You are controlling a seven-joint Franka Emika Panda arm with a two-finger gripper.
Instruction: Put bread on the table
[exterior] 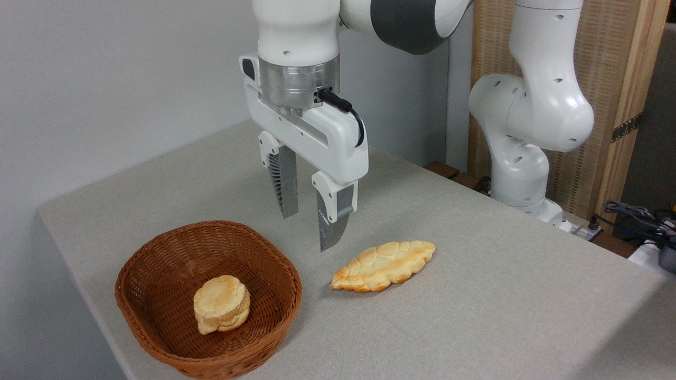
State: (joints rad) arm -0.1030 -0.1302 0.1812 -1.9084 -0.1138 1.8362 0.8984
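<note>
The bread [384, 265], a long leaf-shaped golden loaf with a bumpy braided top, lies flat on the table [475, 295], just right of the basket. My gripper [307, 232] hangs open above the table, up and to the left of the loaf, with nothing between its fingers. Both fingertips are clear of the bread.
A brown wicker basket [158, 264] stands at the front left and holds a small round stacked bun [222, 304]. The arm's white base [528, 174] rises at the back right, with cables [634, 216] beside it. The table's near edge runs along the lower left.
</note>
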